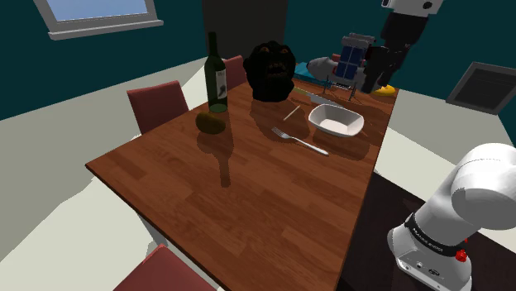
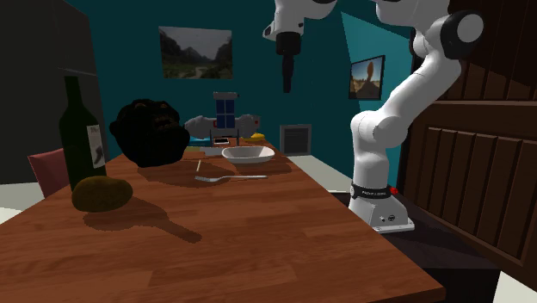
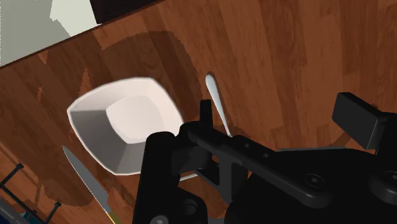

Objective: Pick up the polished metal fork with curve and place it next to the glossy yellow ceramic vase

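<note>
Step in hand: the approach; the fork is not yet grasped.

- **Fork** (image 1: pixel 302 143): we find it lying flat on the surface (image 1: pixel 248 198), toward the far end.
- **White bowl** (image 1: pixel 331 131): just beyond the fork, empty.
- **Yellow vase** (image 1: pixel 386 88): farther on, at the far corner on the stand's side.
- **Gripper** (image 2: pixel 287 84): hangs high above that corner, carrying nothing. We cannot tell whether it stands wide or narrow.

Next move, in our judgement: come down over the fork's handle, set across it, clear of the bowl.

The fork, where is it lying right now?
In the shoulder view, the fork lies flat on the wooden table, just to the lower left of the white bowl.
</note>
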Tool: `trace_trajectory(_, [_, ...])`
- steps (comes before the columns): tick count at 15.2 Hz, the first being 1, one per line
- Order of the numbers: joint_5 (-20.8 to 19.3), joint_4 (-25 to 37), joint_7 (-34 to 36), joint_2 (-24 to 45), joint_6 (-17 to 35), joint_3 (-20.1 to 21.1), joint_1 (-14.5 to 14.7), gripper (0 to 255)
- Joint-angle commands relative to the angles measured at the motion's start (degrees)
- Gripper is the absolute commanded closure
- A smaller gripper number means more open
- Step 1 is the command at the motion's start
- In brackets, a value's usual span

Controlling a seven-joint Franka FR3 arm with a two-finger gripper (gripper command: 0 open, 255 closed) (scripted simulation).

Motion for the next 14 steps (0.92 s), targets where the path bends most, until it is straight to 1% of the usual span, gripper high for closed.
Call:
trace_trajectory(1, [0.0,0.0,0.0,0.0,0.0,0.0,0.0,0])
trace_trajectory(8, [-0.3,-4.3,-0.8,9.4,14.0,0.9,0.1,0])
trace_trajectory(14, [-0.7,-4.7,-1.3,20.1,25.5,1.7,0.0,0])
